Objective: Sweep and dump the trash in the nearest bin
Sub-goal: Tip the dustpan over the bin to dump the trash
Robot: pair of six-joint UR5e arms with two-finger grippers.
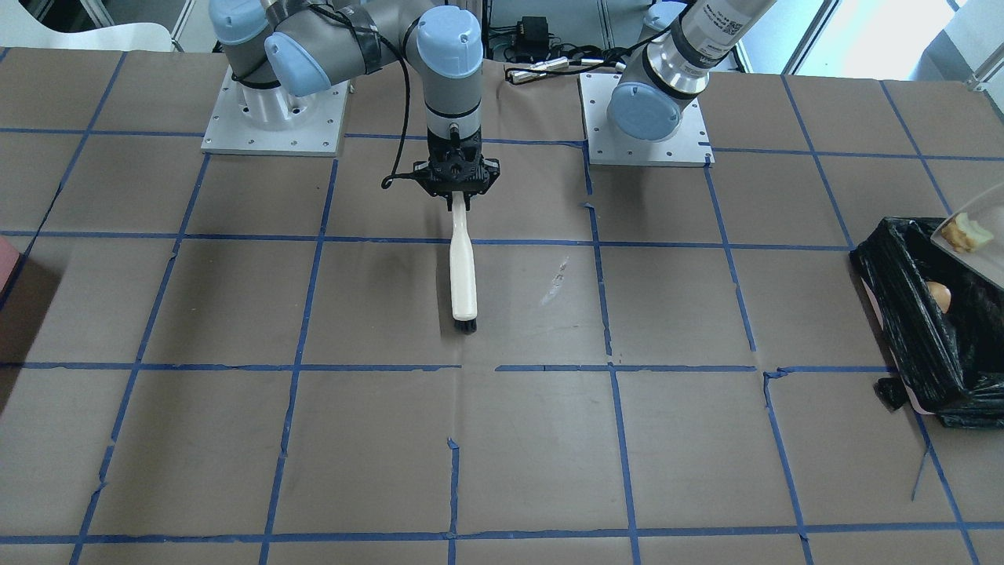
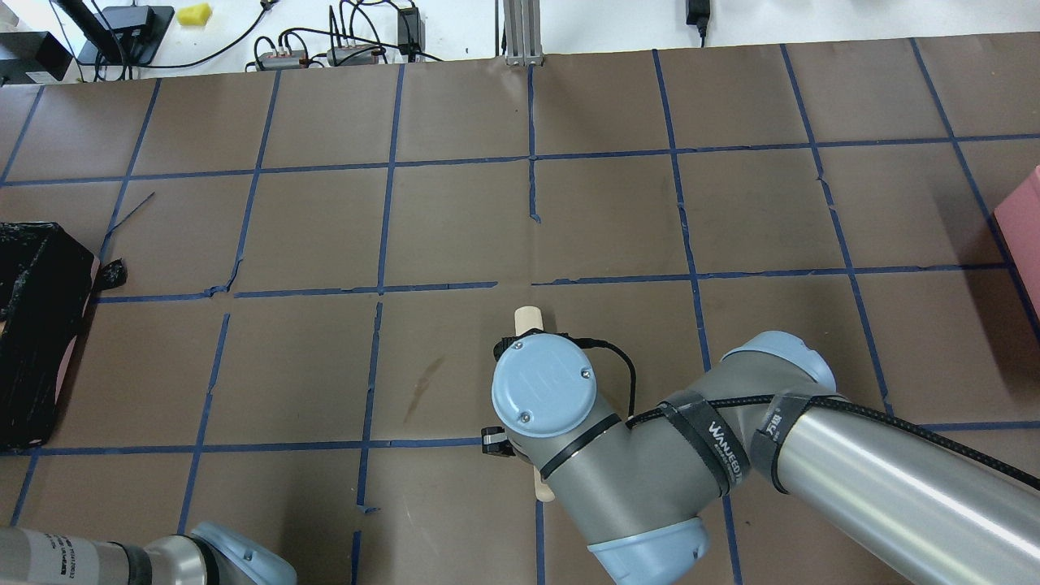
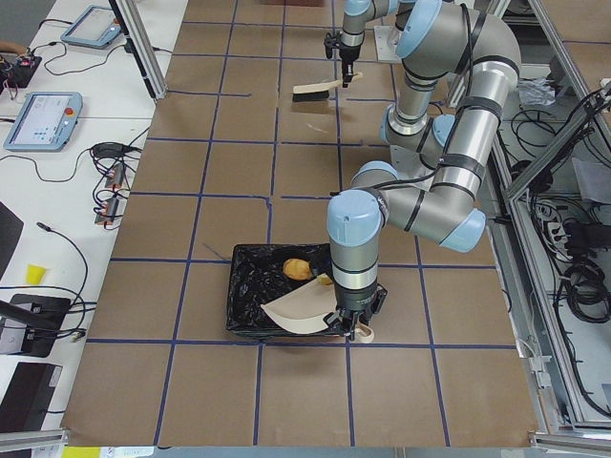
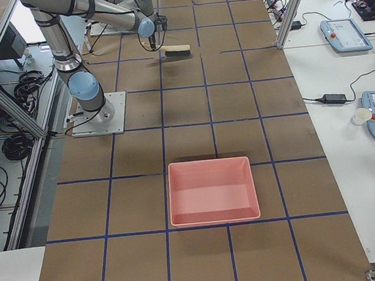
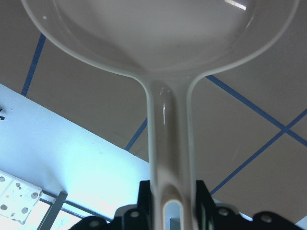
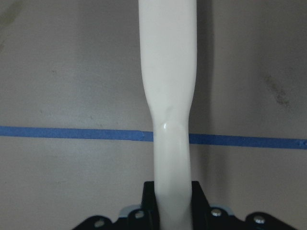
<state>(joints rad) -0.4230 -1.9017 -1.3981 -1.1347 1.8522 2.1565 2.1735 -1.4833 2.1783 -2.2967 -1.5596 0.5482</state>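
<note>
My left gripper point(image 3: 355, 324) is shut on the handle of a cream dustpan point(image 3: 298, 310), which it holds tilted over the bin point(image 3: 253, 291), a container lined with a crinkly black bag. The wrist view shows the pan's handle point(image 5: 170, 143) between the jaws. A tan-brown potato-like lump point(image 1: 940, 297) lies inside the bin point(image 1: 910, 306). A pale yellow chunk point(image 1: 966, 233) rests on the dustpan point(image 1: 976, 263). I do not see the other chunk. My right gripper point(image 1: 459, 196) is shut on a cream brush point(image 1: 463, 275), whose bristle end is on the table; its handle point(image 6: 170, 96) fills the right wrist view.
A pink tub point(image 4: 211, 191) stands on the table at my right end and shows as a reddish edge in the front view point(image 1: 8, 263). Cables and devices lie beyond the far edge point(image 2: 341, 49). The arm bases point(image 1: 274, 110) are bolted at the rear.
</note>
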